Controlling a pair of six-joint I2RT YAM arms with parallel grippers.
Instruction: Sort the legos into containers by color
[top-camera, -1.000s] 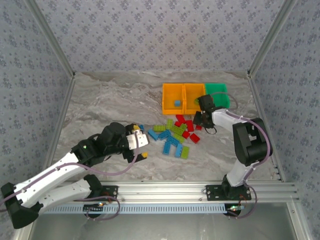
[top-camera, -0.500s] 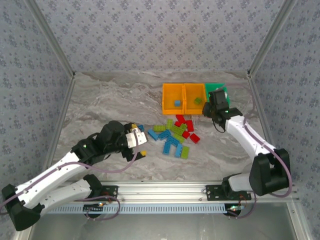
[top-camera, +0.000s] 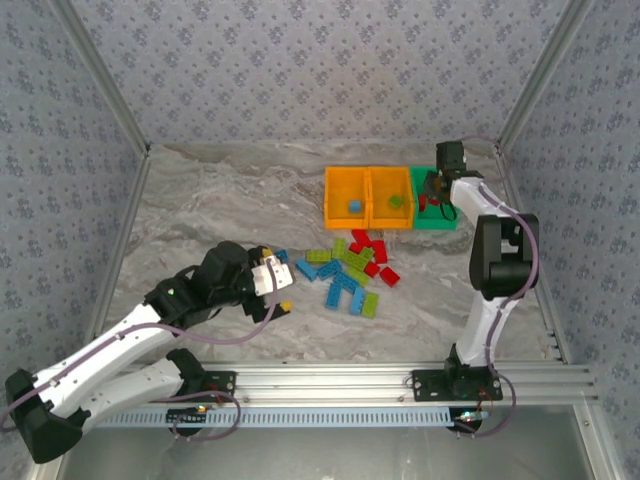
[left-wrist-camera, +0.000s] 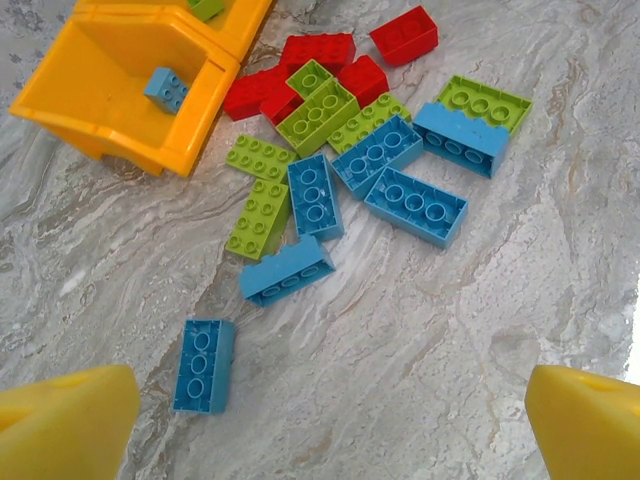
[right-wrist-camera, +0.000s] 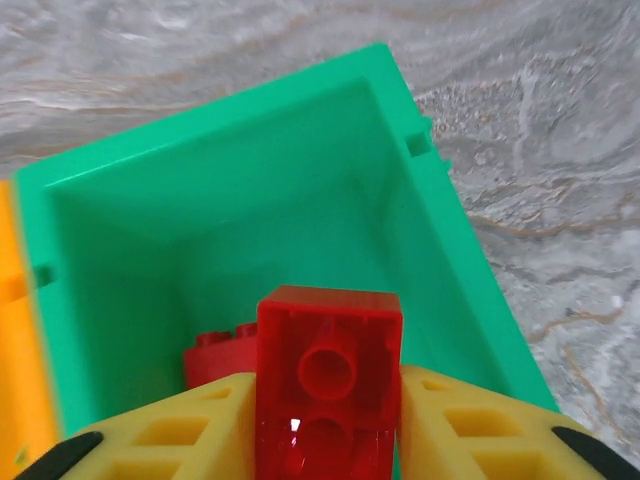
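Right gripper (right-wrist-camera: 328, 432) clamped on red brick (right-wrist-camera: 330, 365), over green bin (right-wrist-camera: 440, 250) near far-right corner of table (top-camera: 220, 200). Second red brick (right-wrist-camera: 215, 352) inside bin. Left gripper (left-wrist-camera: 325, 425) jaws wide apart, holding nothing, above loose legos (left-wrist-camera: 315, 195) mid-table.

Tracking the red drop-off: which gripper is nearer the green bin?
Right. The right gripper holds a red brick over the green bin; the left gripper is far off, left of the loose pile.
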